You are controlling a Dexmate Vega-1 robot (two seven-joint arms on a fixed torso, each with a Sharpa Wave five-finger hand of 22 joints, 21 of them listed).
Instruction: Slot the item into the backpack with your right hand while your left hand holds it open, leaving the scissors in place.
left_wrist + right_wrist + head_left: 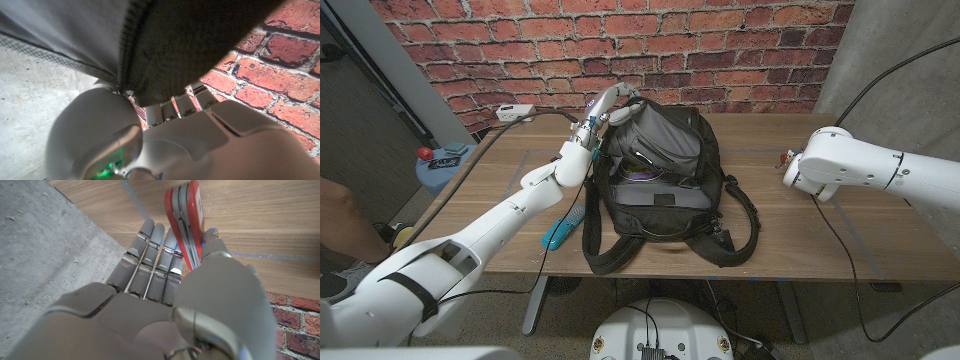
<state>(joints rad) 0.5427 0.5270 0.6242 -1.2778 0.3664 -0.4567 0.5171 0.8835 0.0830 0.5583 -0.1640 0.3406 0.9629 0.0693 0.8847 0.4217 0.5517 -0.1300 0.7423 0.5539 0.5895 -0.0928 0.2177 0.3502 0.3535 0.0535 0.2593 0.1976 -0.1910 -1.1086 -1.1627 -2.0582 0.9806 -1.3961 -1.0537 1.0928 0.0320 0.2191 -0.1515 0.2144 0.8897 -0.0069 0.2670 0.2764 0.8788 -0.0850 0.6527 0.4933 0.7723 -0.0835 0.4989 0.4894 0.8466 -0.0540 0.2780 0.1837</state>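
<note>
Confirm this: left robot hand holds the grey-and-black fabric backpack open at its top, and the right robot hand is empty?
Not quite. The right robot hand is not empty: the right wrist view shows it gripping a red flat item. The left robot hand does hold the grey-and-black fabric backpack open at its top.

The backpack (665, 185) sits mid-worktop (840, 250), its mouth held up and gaping by the left hand (605, 108) at the back rim. Bare wood lies open between it and the right hand (792, 165). Straps (745, 225) sprawl on that side, and a teal item (563, 228) lies along the left.
</note>
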